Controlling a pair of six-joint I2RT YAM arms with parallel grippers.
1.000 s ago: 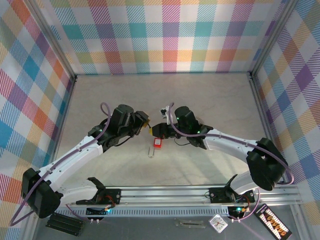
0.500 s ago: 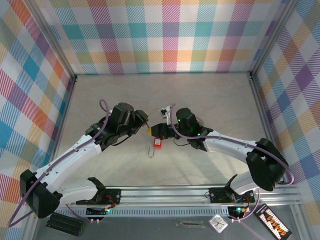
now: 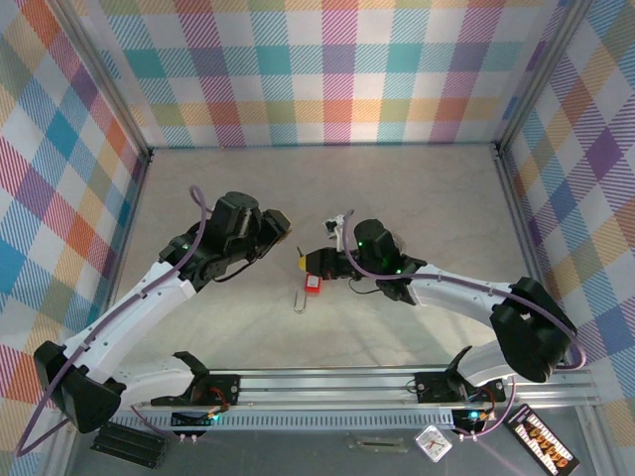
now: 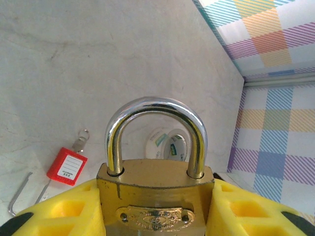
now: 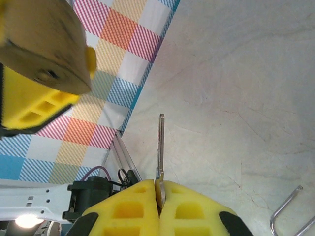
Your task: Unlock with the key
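At ten o'clock from the key (image 5: 160, 147) pinched in the clenched right gripper (image 5: 158, 196), the padlock (image 5: 42, 44) gripped by the left gripper (image 4: 155, 216) sits off-line, so the blade, aimed at twelve, could skid off its brass body.

Robotics lab, enclosed test cell. Pale stone-look tabletop (image 3: 417, 198) boxed in by panels in bright plaid print: back wall (image 3: 317, 69) at 12 o'clock, left wall (image 3: 50, 198) at 9, right wall (image 3: 585, 198) at 3. Bare aluminium post (image 3: 99, 74) at 11 o'clock corner. Slotted aluminium rail (image 3: 327, 382) at 6 o'clock; two arm mounts on it, left base (image 3: 193, 382), right base (image 3: 446, 382). Purple cable (image 3: 203, 213) looped along arm. Green status light (image 3: 474, 415) and printed card (image 3: 541, 441) near 5 o'clock, outside rail.
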